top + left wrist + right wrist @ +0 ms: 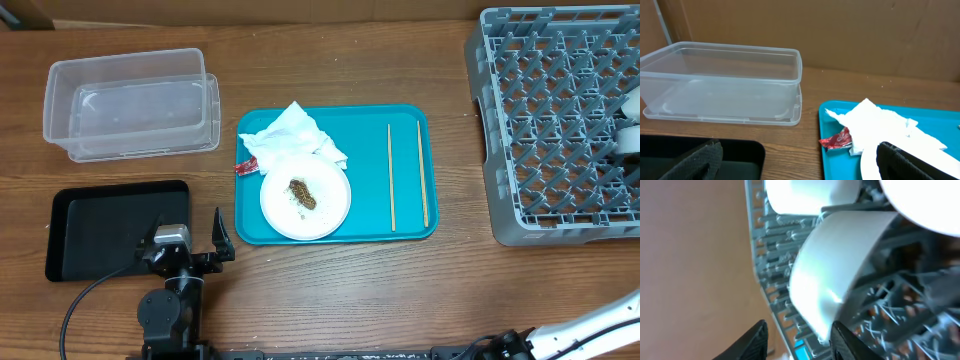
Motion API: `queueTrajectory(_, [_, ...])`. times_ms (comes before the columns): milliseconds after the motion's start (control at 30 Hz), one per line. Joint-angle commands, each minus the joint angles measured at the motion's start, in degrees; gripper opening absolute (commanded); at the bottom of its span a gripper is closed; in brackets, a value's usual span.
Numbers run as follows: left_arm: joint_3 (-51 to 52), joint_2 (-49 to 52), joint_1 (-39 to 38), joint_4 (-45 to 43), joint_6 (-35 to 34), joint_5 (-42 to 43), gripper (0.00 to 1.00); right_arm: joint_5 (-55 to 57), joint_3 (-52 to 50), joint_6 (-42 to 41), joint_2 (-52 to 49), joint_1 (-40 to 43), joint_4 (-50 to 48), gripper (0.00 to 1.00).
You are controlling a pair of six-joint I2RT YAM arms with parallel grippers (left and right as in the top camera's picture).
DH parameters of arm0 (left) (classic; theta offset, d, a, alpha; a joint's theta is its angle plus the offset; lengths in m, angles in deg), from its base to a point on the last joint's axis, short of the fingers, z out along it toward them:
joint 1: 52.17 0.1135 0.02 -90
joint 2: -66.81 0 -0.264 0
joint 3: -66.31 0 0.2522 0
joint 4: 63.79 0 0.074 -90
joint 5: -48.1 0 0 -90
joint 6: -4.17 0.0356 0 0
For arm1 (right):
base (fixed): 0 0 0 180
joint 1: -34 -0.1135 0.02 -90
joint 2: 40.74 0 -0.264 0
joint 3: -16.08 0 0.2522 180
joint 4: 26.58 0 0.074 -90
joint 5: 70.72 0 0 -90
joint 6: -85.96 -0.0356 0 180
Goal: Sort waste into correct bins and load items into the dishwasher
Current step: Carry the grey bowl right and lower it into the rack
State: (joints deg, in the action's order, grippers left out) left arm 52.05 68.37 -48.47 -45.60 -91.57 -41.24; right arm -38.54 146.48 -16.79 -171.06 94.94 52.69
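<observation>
Crumpled white napkins (pixel 295 140), a red wrapper (pixel 246 166) and a white plate (pixel 305 197) with a brown scrap (pixel 302 194) lie on the teal tray (pixel 370 125). Two chopsticks (pixel 391 175) lie at its right. My left gripper (pixel 190 242) is open and empty between the black tray (pixel 100 230) and the teal tray. Its wrist view shows the wrapper (pixel 837 140), the napkins (pixel 880 125) and the clear tub (pixel 725 80). My right gripper (pixel 797 340) is open at the edge of the grey rack (pixel 550 120), next to a white cup (pixel 840 280) lying in it.
The clear tub (pixel 130 105) stands at the back left, behind the black tray. White dishes (pixel 630 130) sit at the rack's right edge, and one (pixel 810 195) shows beyond the cup in the right wrist view. My right arm (pixel 590 322) enters at the front right.
</observation>
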Motion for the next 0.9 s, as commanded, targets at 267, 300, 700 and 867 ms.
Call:
queueTrajectory(267, [0.2, -0.02, -0.5, 0.04, 0.87, 0.02, 1.0, 25.44, 0.48, -10.03, 21.16, -5.9, -4.13, 0.25])
queueTrajectory(300, [0.22, -0.02, -0.5, 0.04, 0.85, 0.02, 1.0, 29.44, 0.44, -10.03, 21.09, -7.3, -3.78, 0.17])
queueTrajectory(700, [0.2, -0.02, -0.5, 0.04, 0.87, 0.02, 1.0, 62.9, -1.27, -10.03, 8.79, -21.79, -5.01, 0.04])
queueTrajectory(867, [0.22, -0.02, -0.5, 0.04, 0.85, 0.02, 1.0, 69.2, -1.18, -12.92, 7.34, -21.53, -2.01, 0.04])
